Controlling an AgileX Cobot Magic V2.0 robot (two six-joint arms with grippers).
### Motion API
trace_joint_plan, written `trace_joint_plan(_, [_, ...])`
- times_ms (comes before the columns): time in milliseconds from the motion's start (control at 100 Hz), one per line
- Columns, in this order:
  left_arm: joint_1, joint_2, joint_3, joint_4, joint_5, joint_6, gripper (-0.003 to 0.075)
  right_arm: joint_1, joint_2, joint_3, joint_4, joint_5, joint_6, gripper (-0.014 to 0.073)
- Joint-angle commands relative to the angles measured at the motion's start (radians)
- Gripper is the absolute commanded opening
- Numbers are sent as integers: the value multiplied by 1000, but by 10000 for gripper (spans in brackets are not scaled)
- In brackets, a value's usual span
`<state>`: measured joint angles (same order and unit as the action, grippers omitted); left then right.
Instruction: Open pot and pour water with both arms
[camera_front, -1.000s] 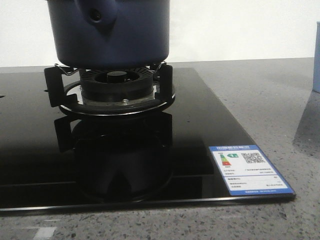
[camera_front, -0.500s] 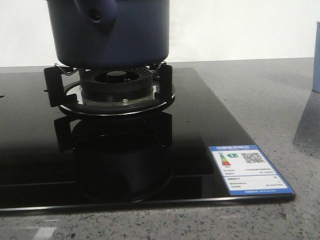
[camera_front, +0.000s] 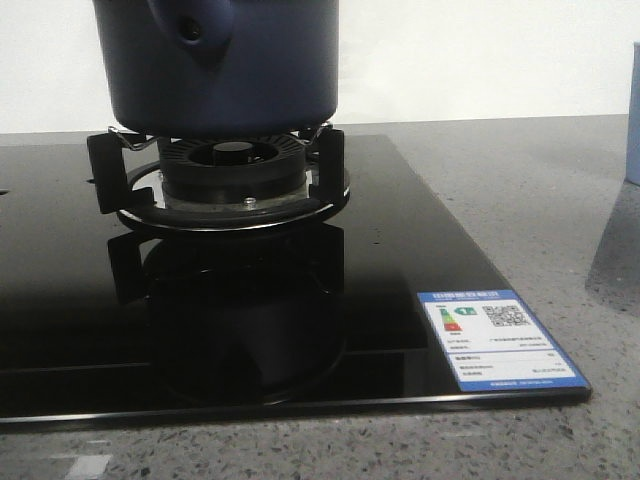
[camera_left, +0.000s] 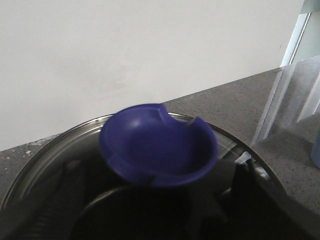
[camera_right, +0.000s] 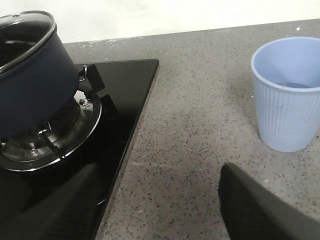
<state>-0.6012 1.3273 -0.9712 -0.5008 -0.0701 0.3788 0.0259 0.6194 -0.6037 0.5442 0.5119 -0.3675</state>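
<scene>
Dim, soft light — glossy reflections, blurred wrist foregrounds

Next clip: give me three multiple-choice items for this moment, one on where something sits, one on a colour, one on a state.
1. Where does the pot sit?
A. on the burner support of the black hob
B. on the bare grey counter
C. inside the cup

2. What colour is the cup?
A. red
B. pale blue
C. black

3. How is the right gripper?
A. shut on the cup
B. shut on the pot's handle
C. open, holding nothing

Answers: 1 A, the front view shows it resting on the burner's prongs. 2 B, the right wrist view shows a ribbed pale blue cup on the counter. 3 C, its two fingers stand wide apart over bare counter.
</scene>
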Motion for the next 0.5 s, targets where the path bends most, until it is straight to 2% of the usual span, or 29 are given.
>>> trace_joint_plan(0, [3,-2,-67,11,-76,1,575,1,7,-37,22,-59,-16,463])
trace_joint_plan(310, [5,84,-138,11,-75,1,571,1,7,-37,22,-61,-16,463])
trace_joint_plan(380, [5,89,-143,15,-77,1,549,1,7,-37,22,-61,-16,463])
trace_joint_plan(490, [5,89,-143,19,-79,1,469,1,7,-37,22,-61,-16,463])
